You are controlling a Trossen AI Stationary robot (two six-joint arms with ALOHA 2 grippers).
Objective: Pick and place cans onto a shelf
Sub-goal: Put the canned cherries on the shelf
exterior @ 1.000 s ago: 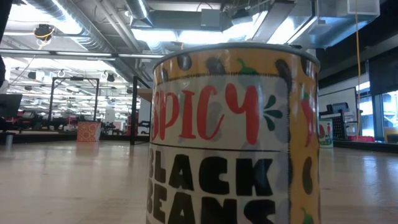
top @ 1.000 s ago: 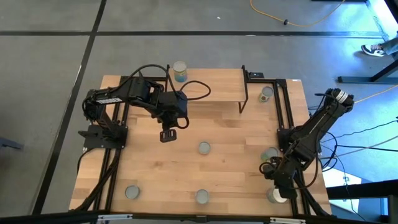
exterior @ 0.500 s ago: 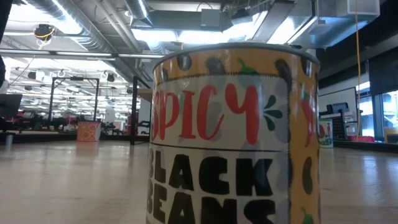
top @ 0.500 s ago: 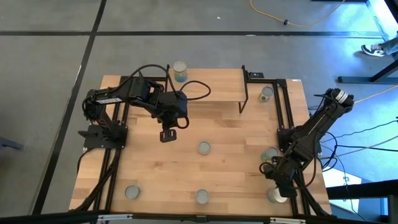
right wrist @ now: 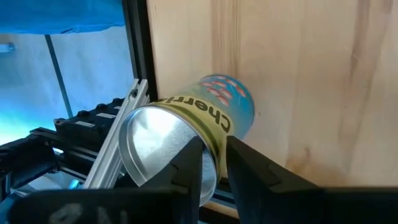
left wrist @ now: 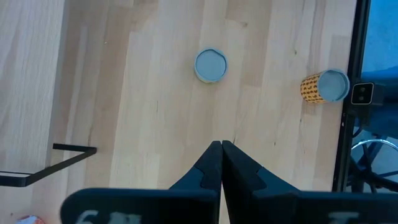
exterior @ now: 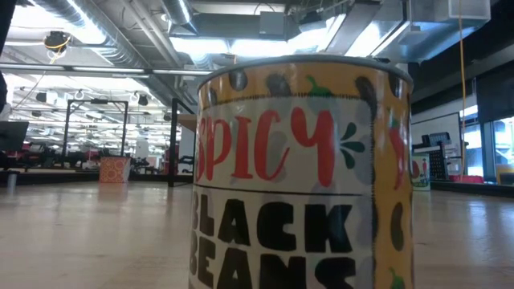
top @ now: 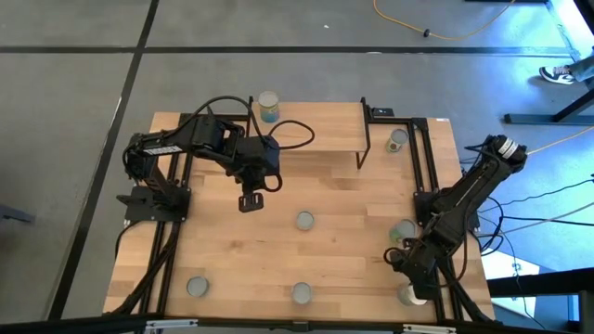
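Note:
One can stands on the shelf, at its far left corner, and several on the wooden table: one right of the shelf, one mid-table, one at the right, and three along the near edge. The shelf stands at the far middle. My left gripper hangs shut and empty over the table, left of centre. My right gripper is open by a narrow gap over the near right can, which has a yellow-green and blue label. My right gripper comes at the near right can from above. One finger shows in front of its silvery top, the other beside its wall. I cannot tell whether they touch it.
A yellow can labelled spicy black beans fills the low view. Black frame rails run along the table's right and left sides; the near right can stands close to a rail. Bare wood lies between the cans.
My right gripper has shifted a little toward the table's left, staying over the near right can. The cans have kept their places.

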